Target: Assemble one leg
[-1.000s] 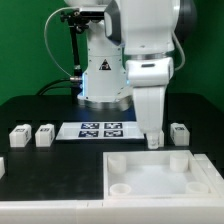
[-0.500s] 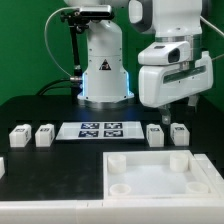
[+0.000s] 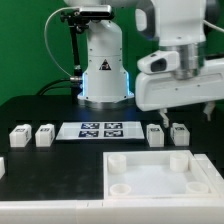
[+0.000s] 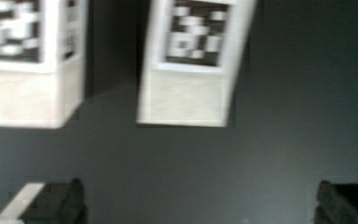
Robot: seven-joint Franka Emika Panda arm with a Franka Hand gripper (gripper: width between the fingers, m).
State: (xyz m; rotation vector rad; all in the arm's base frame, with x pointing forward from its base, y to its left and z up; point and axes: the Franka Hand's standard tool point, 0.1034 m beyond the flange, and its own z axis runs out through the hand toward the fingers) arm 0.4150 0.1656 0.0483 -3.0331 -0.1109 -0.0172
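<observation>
The gripper [image 4: 197, 200] hovered spread wide and empty above the leg [image 3: 155, 134] and a second leg [image 3: 180, 132] just beside it, at the exterior view's centre-right.

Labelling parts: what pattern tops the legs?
Black-and-white square tags on white legs; clearest in the wrist view.

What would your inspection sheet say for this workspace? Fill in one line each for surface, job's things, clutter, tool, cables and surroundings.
Surface: black table, carrying the marker board and a white tray-like piece with corner sockets.
Job's things: four legs upright, two on either side of the marker board.
Clutter: white piece cut off at the exterior view's left edge.
Tool: open, empty, above the table.
Cables: black cable looping beside the robot base.
Surroundings: green backdrop.
</observation>
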